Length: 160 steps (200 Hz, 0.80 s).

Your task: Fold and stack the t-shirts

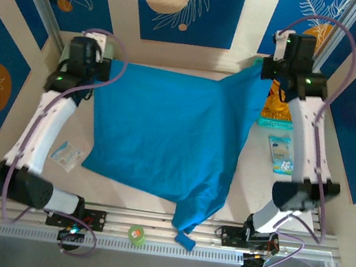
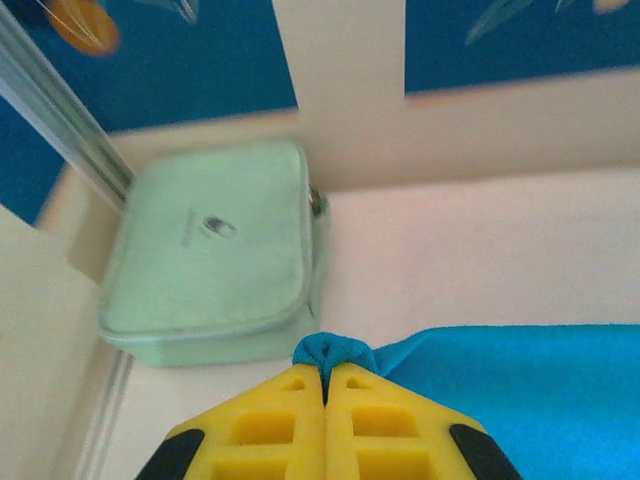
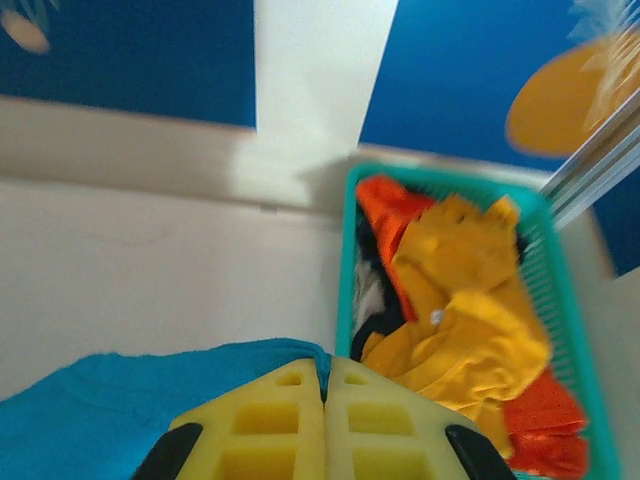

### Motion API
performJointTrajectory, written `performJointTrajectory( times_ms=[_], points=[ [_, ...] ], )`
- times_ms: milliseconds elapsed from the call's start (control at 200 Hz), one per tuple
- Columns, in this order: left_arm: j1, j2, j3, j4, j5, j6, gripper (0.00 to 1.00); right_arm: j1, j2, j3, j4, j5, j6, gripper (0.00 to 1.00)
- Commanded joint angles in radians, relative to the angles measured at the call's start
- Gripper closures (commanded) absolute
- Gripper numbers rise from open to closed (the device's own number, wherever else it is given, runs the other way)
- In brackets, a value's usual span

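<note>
Holding the blue shirt (image 1: 165,132) by two corners, both grippers are clamped on its cloth. The right gripper (image 3: 325,368) pinches the corner just beside the basket (image 3: 345,260), and the left gripper (image 2: 325,372) pinches the corner well apart from it. The shirt hangs spread open left of the basket. I judge that no fold is made yet. The yellow shirt (image 3: 470,300) and the red shirt (image 3: 545,425) lie crumpled inside the basket, so nothing is stacked.

Mint-green case (image 2: 205,265) and teal basket (image 3: 344,250) on table (image 1: 251,177)

T-shirt (image 1: 164,138) held spread above mid-surface (image 1: 254,184), one end over the near edge, case (image 2: 210,260) behind its left corner, basket (image 3: 344,270) far right, shirts (image 3: 460,300) inside.
</note>
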Motion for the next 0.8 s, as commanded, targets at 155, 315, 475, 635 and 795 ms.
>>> performJointTrajectory(
  times_ms=[155,315,475,635,795],
  points=[
    [0.006,0.416,0.092,0.269,-0.030,-0.004,1.00,-0.066,0.476,0.212,0.118,-0.136,0.014,1.00],
    [0.006,0.615,0.241,0.298,-0.069,0.037,1.00,-0.067,0.701,0.441,0.064,-0.160,-0.001,1.00],
    [0.007,0.722,0.342,0.279,-0.093,0.068,1.00,-0.067,0.734,0.473,0.060,-0.191,0.018,1.00],
    [0.011,0.719,0.319,0.295,-0.108,0.083,1.00,-0.067,0.618,0.292,0.124,-0.225,0.039,1.00],
    [0.027,0.682,0.240,0.330,-0.121,0.091,1.00,-0.067,0.447,0.023,0.216,-0.273,0.071,1.00]
  ],
)
